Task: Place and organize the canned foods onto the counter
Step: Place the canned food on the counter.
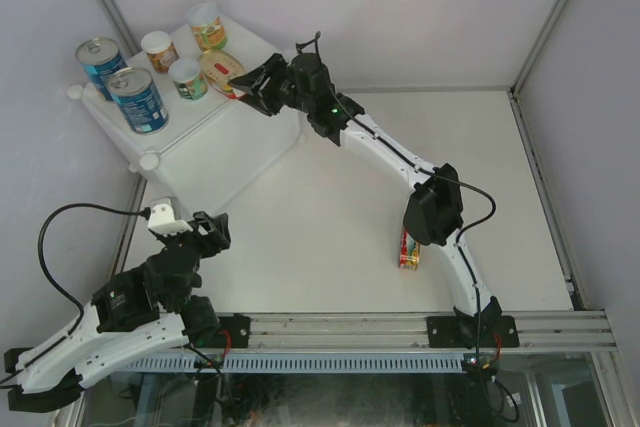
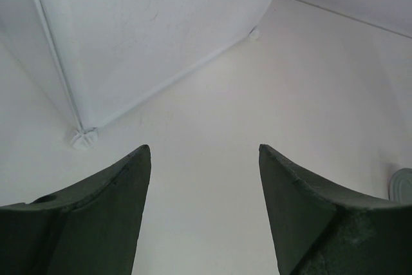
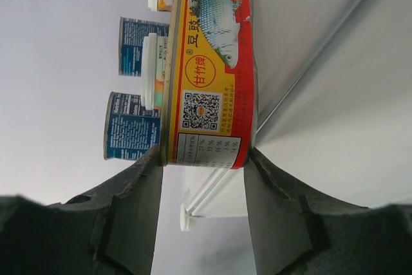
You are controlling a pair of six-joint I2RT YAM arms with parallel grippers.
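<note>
The counter [image 1: 215, 152] is a white box at the far left. On its top stand two tall blue cans [image 1: 100, 62] [image 1: 138, 99] and three small round cans [image 1: 159, 49] [image 1: 207, 25] [image 1: 187, 77]. A flat red-and-yellow fish tin [image 1: 220, 68] [image 3: 209, 62] lies level at the top's right edge. My right gripper [image 1: 245, 82] [image 3: 205, 159] is shut on its near end, one finger above and one below. A second flat tin [image 1: 410, 250] lies on the table, partly hidden by the right arm. My left gripper [image 1: 205, 232] [image 2: 205, 152] hangs open and empty near the counter's front corner.
The counter's wall [image 2: 161, 30] and its corner knob [image 2: 84, 138] stand just ahead of the left gripper. Grey walls with metal posts [image 1: 545, 22] close in the white table at the back and both sides. A grey rounded edge [image 2: 404, 185] shows at the left wrist view's right border.
</note>
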